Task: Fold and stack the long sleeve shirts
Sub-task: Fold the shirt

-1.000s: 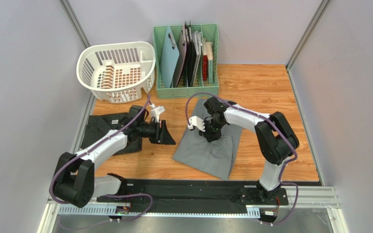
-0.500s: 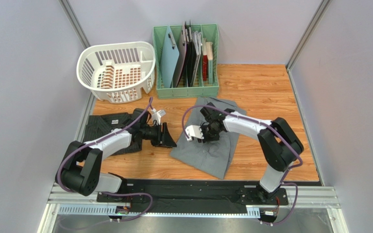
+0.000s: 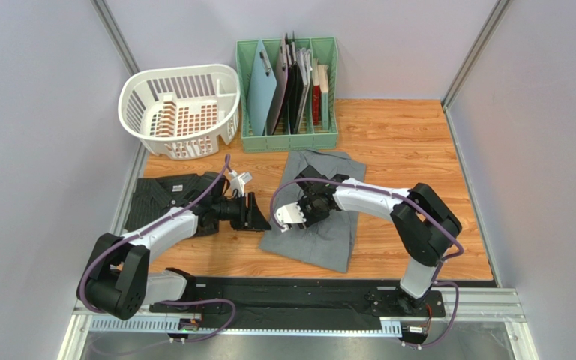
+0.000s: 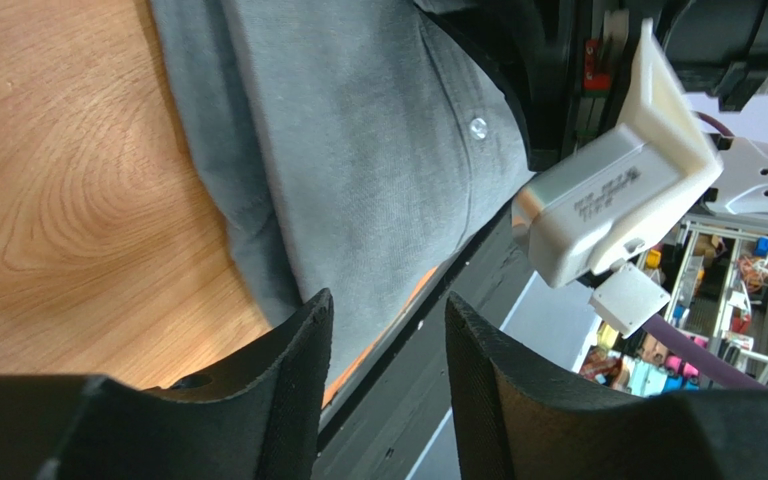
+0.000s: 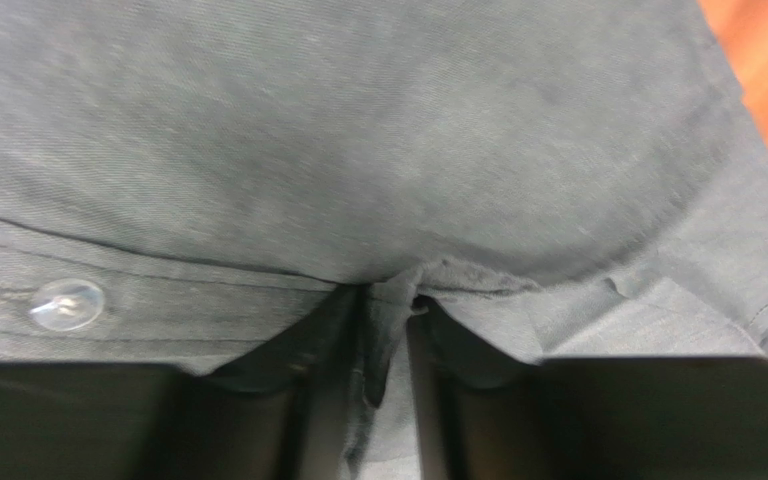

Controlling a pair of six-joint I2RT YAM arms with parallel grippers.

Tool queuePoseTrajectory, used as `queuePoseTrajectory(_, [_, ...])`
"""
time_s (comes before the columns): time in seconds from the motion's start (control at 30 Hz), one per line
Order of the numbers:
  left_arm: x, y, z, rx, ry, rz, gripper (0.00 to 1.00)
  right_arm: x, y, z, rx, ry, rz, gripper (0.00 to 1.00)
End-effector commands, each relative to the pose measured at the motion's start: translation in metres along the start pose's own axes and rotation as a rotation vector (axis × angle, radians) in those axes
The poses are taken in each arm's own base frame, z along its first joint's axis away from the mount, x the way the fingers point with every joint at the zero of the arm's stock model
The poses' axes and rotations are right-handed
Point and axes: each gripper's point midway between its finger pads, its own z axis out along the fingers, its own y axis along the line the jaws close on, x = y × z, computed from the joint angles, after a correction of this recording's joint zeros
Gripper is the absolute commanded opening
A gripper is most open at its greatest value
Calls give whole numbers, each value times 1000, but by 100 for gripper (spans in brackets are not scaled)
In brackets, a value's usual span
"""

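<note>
The grey long sleeve shirt point(image 3: 321, 232) lies folded at the table's middle, buttons up. My right gripper point(image 3: 307, 211) presses down on its left part; in the right wrist view a pinched ridge of the grey cloth point(image 5: 358, 130) sits between the nearly closed fingers of the right gripper point(image 5: 386, 300), beside a button point(image 5: 66, 303). The dark pinstriped shirt point(image 3: 160, 196) lies folded at the left. My left gripper point(image 3: 257, 214) lies low between the two shirts, open and empty. In its own view the left gripper point(image 4: 386, 330) points past the grey shirt's edge point(image 4: 358, 150).
A white laundry basket point(image 3: 180, 109) and a green file rack point(image 3: 289, 97) holding clipboards stand along the back. The right arm's white wrist camera point(image 4: 608, 200) hangs close in front of the left gripper. A black rail point(image 3: 306, 289) runs along the near edge.
My right gripper has slid left and nearer over the grey shirt, drawing the cloth's left edge with it. The left gripper has hardly moved.
</note>
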Motion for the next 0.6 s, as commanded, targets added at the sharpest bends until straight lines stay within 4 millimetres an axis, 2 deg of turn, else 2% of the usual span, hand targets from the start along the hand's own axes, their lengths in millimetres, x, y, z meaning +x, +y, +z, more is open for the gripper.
queuePoseTrajectory(0.0, [-14,-20,-6,58,-31,43,53,14,7,-12,-18,56,166,45])
queuePoseTrajectory(0.07, [-13,-27,-8,94,-41,54,56,18,9,-29,11,49,207,66])
queuePoseTrajectory(0.1, [-11,-31,-9,103,-43,64,57,16,7,-50,57,38,226,78])
queuePoseTrajectory(0.13, [-9,-33,-10,116,-42,75,57,20,11,-60,73,40,278,90])
queuePoseTrajectory(0.2, [-4,-43,-10,143,-28,114,57,22,14,-88,142,27,356,92])
queuePoseTrajectory(0.23, [-1,-45,-9,150,-18,124,57,24,16,-98,179,10,475,96])
queuePoseTrajectory(0.3, [7,-55,-6,178,18,150,56,22,25,-111,190,-41,595,97])
queuePoseTrajectory(0.33, [10,-59,-4,184,32,159,56,22,25,-125,229,-80,678,99])
queuePoseTrajectory(0.4, [21,-69,-1,200,79,165,53,2,36,-134,181,-201,859,99])
queuePoseTrajectory(0.43, [27,-72,1,207,101,156,52,-4,37,-147,190,-270,936,99])
queuePoseTrajectory(0.47, [31,-75,3,216,124,156,48,-29,44,-154,107,-396,1068,99])
queuePoseTrajectory(0.5, [40,-80,7,231,153,167,47,-41,56,-153,40,-451,1136,97])
queuePoseTrajectory(0.53, [42,-85,10,253,156,174,43,-64,65,-166,-47,-576,1158,95])
queuePoseTrajectory(0.57, [52,-87,15,267,199,171,42,-79,66,-173,-102,-657,1269,93])
